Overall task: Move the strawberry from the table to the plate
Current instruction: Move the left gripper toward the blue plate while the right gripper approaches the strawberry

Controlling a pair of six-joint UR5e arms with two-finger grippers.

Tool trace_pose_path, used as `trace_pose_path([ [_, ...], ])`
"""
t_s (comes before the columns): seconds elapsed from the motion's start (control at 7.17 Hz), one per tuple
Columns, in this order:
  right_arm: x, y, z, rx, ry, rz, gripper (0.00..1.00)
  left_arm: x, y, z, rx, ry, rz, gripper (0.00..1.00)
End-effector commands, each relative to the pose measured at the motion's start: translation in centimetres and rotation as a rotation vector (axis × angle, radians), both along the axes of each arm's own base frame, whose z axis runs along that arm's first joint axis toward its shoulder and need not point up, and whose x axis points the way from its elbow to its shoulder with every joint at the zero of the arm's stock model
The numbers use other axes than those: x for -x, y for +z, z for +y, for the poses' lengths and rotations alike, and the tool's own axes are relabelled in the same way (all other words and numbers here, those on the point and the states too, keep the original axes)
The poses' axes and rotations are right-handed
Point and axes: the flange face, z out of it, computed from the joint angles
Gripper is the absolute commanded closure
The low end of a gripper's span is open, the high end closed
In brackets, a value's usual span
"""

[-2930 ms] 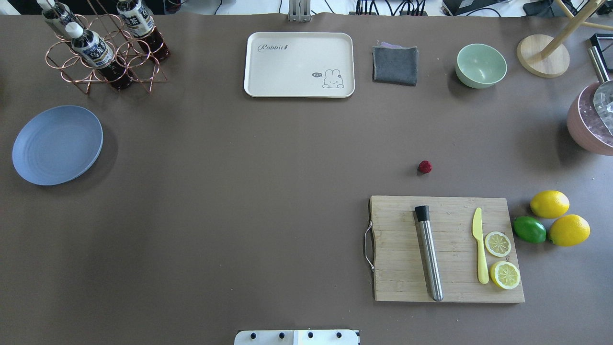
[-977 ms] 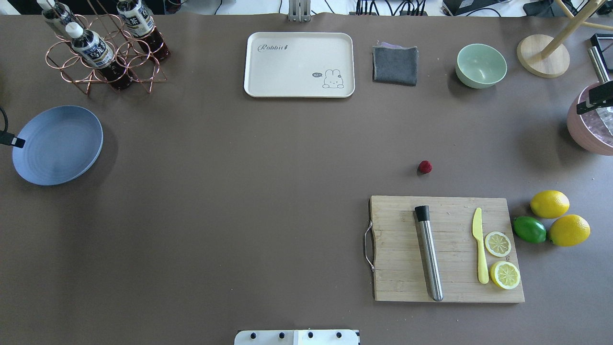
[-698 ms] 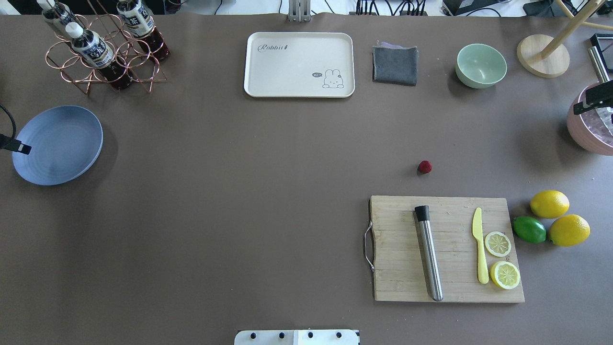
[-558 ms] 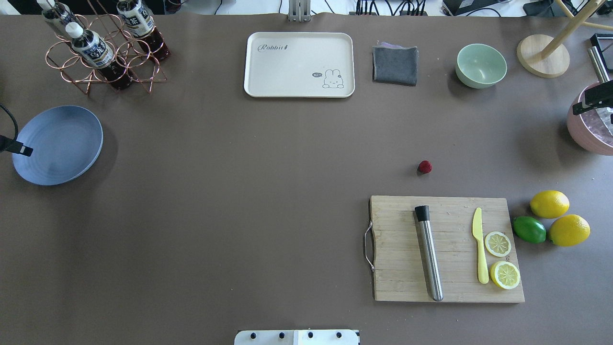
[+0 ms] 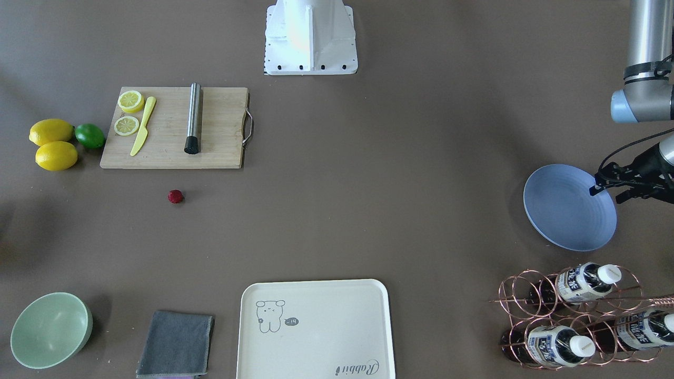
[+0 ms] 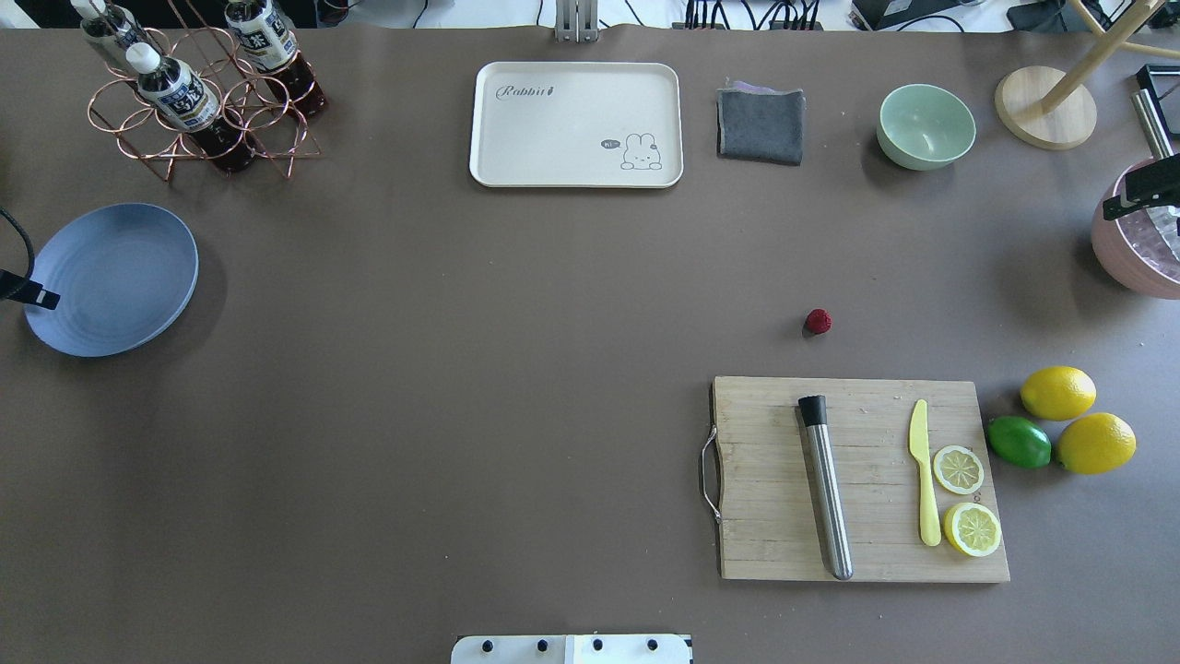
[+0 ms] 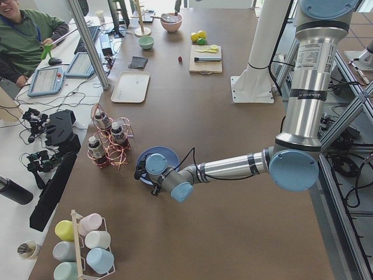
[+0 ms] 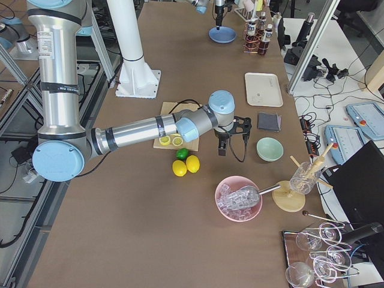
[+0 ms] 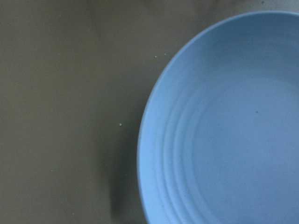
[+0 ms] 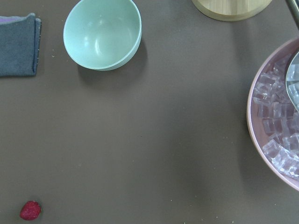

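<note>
The strawberry [image 6: 817, 321] is a tiny dark red berry lying on the brown table [image 6: 461, 369], just beyond the cutting board; it also sits at the bottom left of the right wrist view [image 10: 31, 210]. The blue plate [image 6: 111, 277] holds nothing and rests at the table's left end. My left gripper [image 7: 141, 173] hangs over the plate's outer rim [image 9: 145, 140]; it is open. My right gripper [image 8: 224, 143] hovers between the green bowl and the pink bowl, well to the right of the strawberry; it is fully open.
A wooden cutting board [image 6: 765, 535] carries a metal muddler [image 6: 827, 498], a yellow knife and lemon slices. Lemons and a lime [image 6: 1019, 442] lie to its right. A pink ice bowl [image 6: 1129, 254], green bowl [image 6: 926, 125], grey cloth, cream tray [image 6: 576, 124] and bottle rack [image 6: 198, 92] line the far side.
Neither arm showed in the earliest overhead frame; black parts now show at both side edges. The left one has slid nearer along the plate's rim. The strawberry has not moved.
</note>
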Motion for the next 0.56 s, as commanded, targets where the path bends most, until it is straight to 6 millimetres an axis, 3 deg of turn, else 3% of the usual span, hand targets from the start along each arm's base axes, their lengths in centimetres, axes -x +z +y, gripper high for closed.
trace_pose_path([
  [0.0,0.0,-0.1,0.0,-0.004,0.001,0.003,0.0,0.0,-0.1,0.0,-0.003,0.002,0.004,1.0],
  [0.28,0.1,-0.3,0.0,-0.007,0.0,0.002,0.0,-0.3,-0.5,-0.3,0.006,0.001,0.007,1.0],
  [0.42,0.1,-0.5,0.1,-0.011,-0.001,0.0,0.0,-0.5,-1.7,-0.8,0.036,-0.005,0.045,1.0],
])
